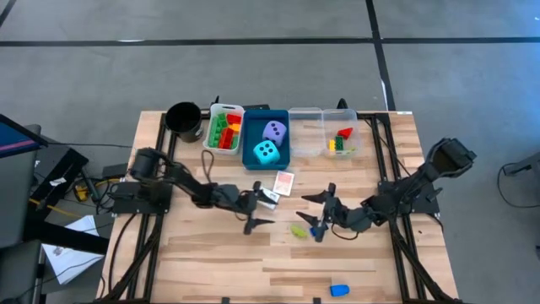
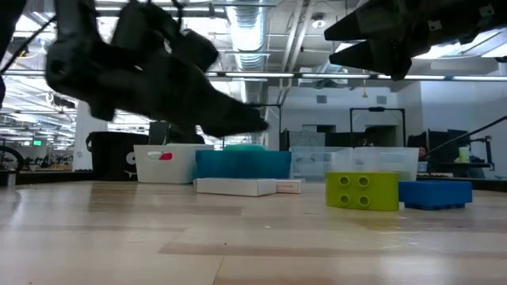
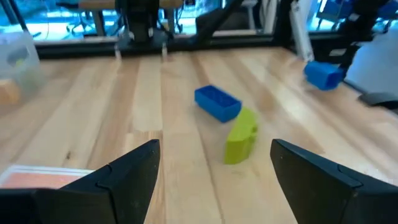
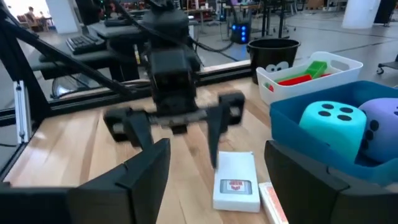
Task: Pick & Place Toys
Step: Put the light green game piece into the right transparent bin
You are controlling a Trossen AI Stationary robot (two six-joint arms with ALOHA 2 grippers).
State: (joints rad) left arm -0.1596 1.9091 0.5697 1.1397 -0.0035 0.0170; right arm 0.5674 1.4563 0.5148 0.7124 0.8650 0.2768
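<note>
The left gripper (image 1: 258, 211) is held just above the table with its fingers apart and empty, beside a white card pack (image 4: 236, 182). The right gripper (image 1: 319, 214) is likewise spread and empty over a yellow-green brick (image 1: 299, 230) and blue brick (image 3: 217, 102). Both dice, cyan (image 1: 266, 152) and lavender (image 1: 274, 130), are seated in the blue tray (image 1: 255, 161).

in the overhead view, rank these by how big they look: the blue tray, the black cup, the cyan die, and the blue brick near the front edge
1. Blue tray, clearly the largest.
2. Black cup.
3. Cyan die, clearly smaller than the cup.
4. Blue brick, the smallest.
</note>
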